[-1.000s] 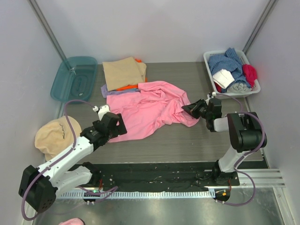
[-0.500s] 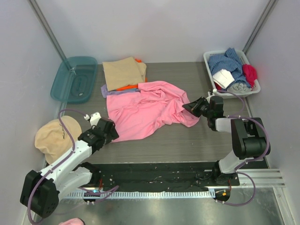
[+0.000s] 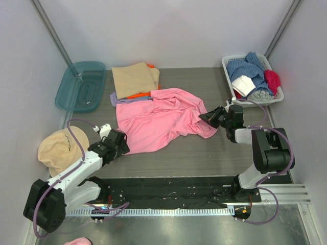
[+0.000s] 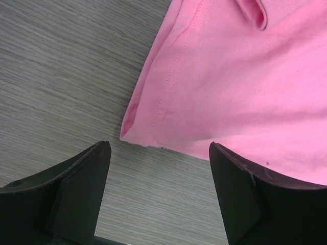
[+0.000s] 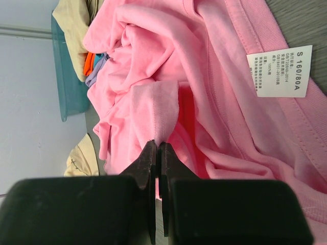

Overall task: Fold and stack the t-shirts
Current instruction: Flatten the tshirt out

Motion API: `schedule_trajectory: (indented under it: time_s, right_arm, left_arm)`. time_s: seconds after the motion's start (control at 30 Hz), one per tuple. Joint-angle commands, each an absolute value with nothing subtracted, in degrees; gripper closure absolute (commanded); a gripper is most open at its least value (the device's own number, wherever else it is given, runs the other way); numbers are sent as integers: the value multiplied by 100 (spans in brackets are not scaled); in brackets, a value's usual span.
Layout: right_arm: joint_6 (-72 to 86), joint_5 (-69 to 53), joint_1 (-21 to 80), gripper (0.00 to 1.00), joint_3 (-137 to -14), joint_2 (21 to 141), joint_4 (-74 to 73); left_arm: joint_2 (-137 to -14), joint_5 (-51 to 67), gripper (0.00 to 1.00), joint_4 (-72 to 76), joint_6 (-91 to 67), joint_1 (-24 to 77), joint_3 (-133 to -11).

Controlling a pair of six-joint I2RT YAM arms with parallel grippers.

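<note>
A bright pink t-shirt [image 3: 161, 120] lies crumpled and spread out in the middle of the table. My right gripper [image 3: 205, 118] is at its right edge, shut on a raised fold of the pink cloth [image 5: 163, 109]; in the right wrist view the gripper [image 5: 157, 145] pinches that fold. My left gripper [image 3: 120, 145] hovers open just off the shirt's near-left corner [image 4: 134, 127]; in the left wrist view the gripper [image 4: 159, 148] has bare table between its fingers. Folded tan [image 3: 135, 79], orange [image 3: 139, 95] and lilac [image 3: 124, 100] t-shirts are stacked behind it.
A teal bin [image 3: 82, 86] sits at the back left. A white basket [image 3: 227, 70] of mixed clothes stands at the back right. A round tan cap [image 3: 59, 148] lies by the left arm. Grey walls close in three sides.
My left gripper has drawn back toward me off the pink shirt's near-left corner, its jaws narrowing slightly. The right gripper shifted a little up and right, still holding the fold.
</note>
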State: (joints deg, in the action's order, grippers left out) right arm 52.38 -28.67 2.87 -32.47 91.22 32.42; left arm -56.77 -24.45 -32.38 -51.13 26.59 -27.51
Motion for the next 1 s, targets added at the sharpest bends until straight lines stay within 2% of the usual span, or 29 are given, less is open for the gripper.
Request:
schedule_trajectory:
  time_s: [0.0, 0.23, 0.83, 0.97]
  right_arm:
    - [5115, -2918, 273, 99, -3366, 8930, 3366]
    - [5098, -2927, 272, 99, -3340, 8947, 3375]
    - [5080, -2909, 272, 99, -3313, 8974, 3366]
    - [5089, -2909, 273, 99, -3313, 8965, 3366]
  left_arm:
    - [-5721, -2715, 18, -2971, -5256, 2628, -2794]
    - [-5880, -2734, 21, -2734, -4967, 2374, -2953]
    - [-6144, -2224, 48, -2435, -4772, 2048, -3006]
    - [-6091, -2215, 51, -2443, -4772, 2057, -2944]
